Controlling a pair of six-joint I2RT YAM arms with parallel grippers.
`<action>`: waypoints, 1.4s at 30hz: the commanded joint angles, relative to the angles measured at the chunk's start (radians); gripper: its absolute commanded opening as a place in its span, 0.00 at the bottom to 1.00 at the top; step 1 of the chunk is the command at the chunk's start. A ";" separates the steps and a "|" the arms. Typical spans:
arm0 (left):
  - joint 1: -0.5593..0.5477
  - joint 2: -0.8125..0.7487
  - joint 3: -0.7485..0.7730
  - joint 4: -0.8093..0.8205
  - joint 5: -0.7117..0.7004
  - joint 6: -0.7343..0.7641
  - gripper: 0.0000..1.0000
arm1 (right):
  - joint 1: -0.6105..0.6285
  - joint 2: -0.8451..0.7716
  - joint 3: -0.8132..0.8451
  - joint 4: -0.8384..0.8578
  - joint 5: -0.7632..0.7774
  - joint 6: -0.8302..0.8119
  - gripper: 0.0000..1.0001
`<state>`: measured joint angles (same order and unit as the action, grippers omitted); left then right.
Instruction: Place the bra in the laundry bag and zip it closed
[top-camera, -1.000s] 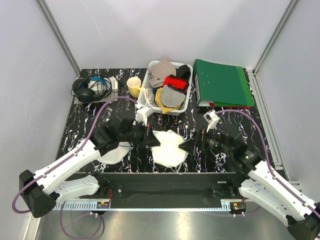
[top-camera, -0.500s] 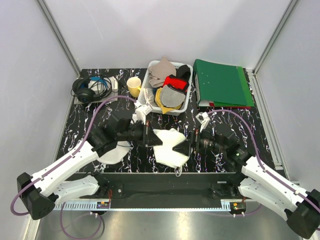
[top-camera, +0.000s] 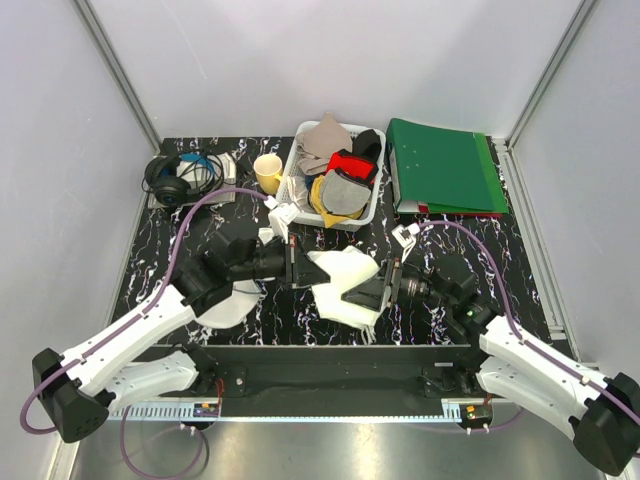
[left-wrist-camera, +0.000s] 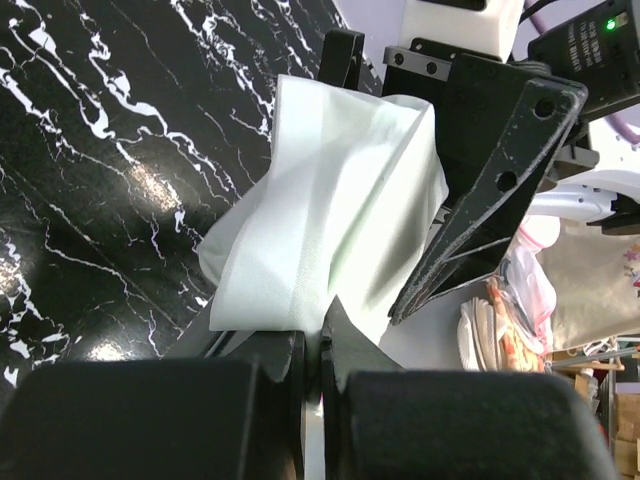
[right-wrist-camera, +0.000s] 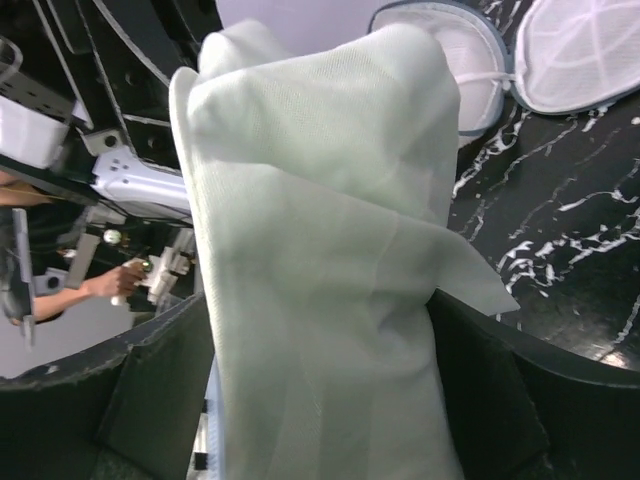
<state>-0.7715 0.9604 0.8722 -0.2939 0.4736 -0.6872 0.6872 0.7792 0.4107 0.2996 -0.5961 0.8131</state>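
The bra (top-camera: 345, 282) is a white soft fabric bundle held off the black marble table between my two grippers. My left gripper (top-camera: 297, 268) is shut on its left edge; in the left wrist view the fabric (left-wrist-camera: 330, 220) comes out of the closed fingertips (left-wrist-camera: 322, 335). My right gripper (top-camera: 378, 288) is closing on the right side, and the bra (right-wrist-camera: 320, 250) fills the gap between its fingers in the right wrist view. The laundry bag (top-camera: 228, 305) lies flat under my left arm, partly hidden. The right wrist view shows it unzipped (right-wrist-camera: 470, 60), lid (right-wrist-camera: 585, 50) folded aside.
A white lattice basket (top-camera: 296, 190) with grey, red and yellow garments stands at the back centre. A yellow cup (top-camera: 267, 172) and headphones (top-camera: 180, 178) are back left. A green binder (top-camera: 445, 168) lies back right.
Both grippers have moved closer together. The bra has risen and bunched up between them.
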 joint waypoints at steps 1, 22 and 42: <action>0.005 -0.025 -0.018 0.093 -0.018 -0.025 0.00 | 0.008 0.017 -0.012 0.194 -0.037 0.116 0.83; 0.040 -0.284 0.074 -0.733 -0.847 -0.226 0.97 | 0.008 0.049 0.109 -0.246 0.277 -0.040 0.00; 0.328 0.359 0.278 -0.493 -0.708 0.365 0.74 | 0.009 0.028 0.134 -0.352 0.243 -0.170 0.00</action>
<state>-0.4652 1.2076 1.0977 -0.8932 -0.1932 -0.4892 0.6907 0.8909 0.5587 -0.0582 -0.3584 0.6449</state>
